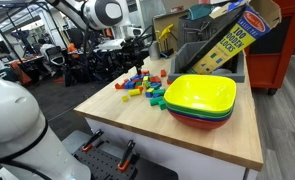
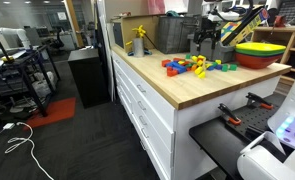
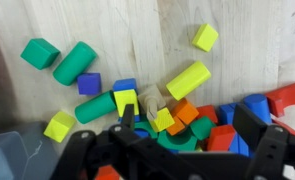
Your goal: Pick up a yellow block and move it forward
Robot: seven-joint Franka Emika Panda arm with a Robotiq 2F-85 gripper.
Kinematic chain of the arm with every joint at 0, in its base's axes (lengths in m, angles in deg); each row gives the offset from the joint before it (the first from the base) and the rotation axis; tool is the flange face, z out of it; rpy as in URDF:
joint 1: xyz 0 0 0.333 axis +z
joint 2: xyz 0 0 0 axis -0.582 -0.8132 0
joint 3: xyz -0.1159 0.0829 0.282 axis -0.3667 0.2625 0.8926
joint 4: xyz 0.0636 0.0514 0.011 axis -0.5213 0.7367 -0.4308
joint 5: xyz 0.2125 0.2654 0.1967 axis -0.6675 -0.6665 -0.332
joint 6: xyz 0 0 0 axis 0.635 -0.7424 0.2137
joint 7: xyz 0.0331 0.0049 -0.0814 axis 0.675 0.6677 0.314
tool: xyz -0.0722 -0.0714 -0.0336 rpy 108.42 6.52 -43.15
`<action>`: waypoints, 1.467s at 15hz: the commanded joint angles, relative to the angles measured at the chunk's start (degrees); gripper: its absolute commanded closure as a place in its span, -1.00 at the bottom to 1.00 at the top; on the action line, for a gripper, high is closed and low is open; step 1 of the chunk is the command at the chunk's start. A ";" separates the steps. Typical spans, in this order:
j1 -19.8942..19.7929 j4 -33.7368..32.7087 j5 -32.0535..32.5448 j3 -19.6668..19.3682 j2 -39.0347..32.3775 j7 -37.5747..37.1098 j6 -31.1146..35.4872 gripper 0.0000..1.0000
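Observation:
Several yellow blocks lie among a pile of coloured blocks (image 1: 145,88) on the wooden table. In the wrist view I see a yellow cube (image 3: 205,37) lying apart at the top, a long yellow block (image 3: 188,79) tilted on the pile, a yellow block (image 3: 125,100) beside the left finger, a small one (image 3: 164,119) in the pile and another cube (image 3: 59,126) at the lower left. My gripper (image 3: 185,130) hangs open and empty above the pile; it shows in both exterior views (image 1: 137,52) (image 2: 207,45). The pile also shows in an exterior view (image 2: 195,67).
A stack of yellow, green and red bowls (image 1: 200,100) (image 2: 262,52) stands beside the pile. A tilted block box (image 1: 232,35) and a grey bin stand behind. Green cylinders (image 3: 75,62) and blue blocks lie around. The table edge (image 1: 167,140) runs along the front.

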 commanded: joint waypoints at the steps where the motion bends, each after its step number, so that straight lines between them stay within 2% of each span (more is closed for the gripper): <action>1: 0.97 2.92 -3.77 0.06 2.10 5.17 1.77 -1.00; 5: 1.90 4.12 -6.92 0.04 2.87 9.21 1.55 -1.00; 9: 1.66 4.93 -8.70 -0.46 4.37 9.37 2.10 -1.00; 10: 1.63 2.84 -6.89 0.24 1.55 7.68 0.76 -1.00; 22: 1.51 3.51 -6.83 0.23 2.67 7.23 1.06 -1.00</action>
